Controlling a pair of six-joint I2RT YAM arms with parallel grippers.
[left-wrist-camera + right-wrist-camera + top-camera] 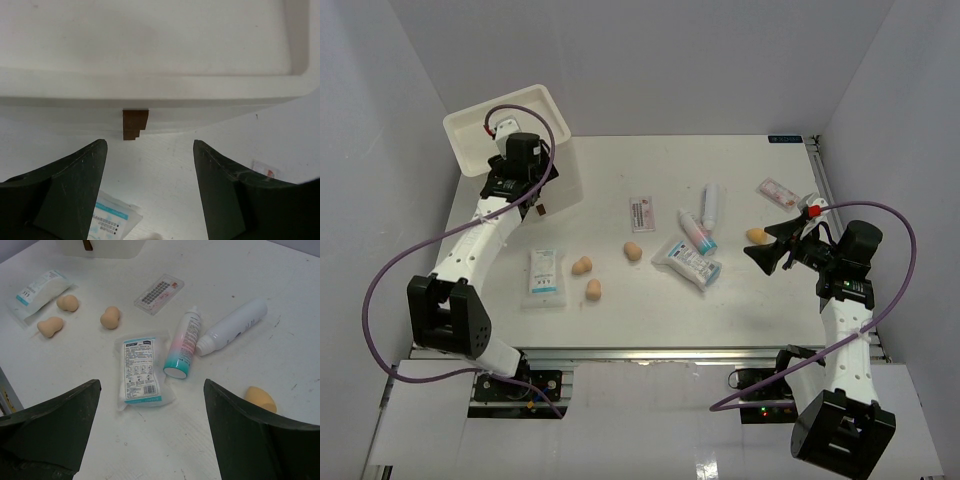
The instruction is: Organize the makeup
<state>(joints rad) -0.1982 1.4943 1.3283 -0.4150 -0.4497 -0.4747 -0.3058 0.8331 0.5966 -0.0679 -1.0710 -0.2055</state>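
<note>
The makeup lies spread over the white table. Tan sponges (582, 265) (593, 289) (633, 250) sit mid-table, with one more sponge (756, 236) at the right. Two tubes (697, 230) (711, 203), a sachet (687, 262) and a pink-white packet (643, 213) lie in the centre. Another sachet (543, 275) lies at the left. My left gripper (525, 190) (149, 150) is open and holds nothing, facing the white drawer box's brown handle (135, 124). My right gripper (765, 248) (151, 390) hangs open above bare table, just short of the sachet (141, 370) and the pink-teal tube (182, 344).
The white drawer box (505, 125) stands at the back left corner. A second pink packet (779, 192) lies near the back right. Grey walls close in the table on three sides. Purple cables loop from both arms.
</note>
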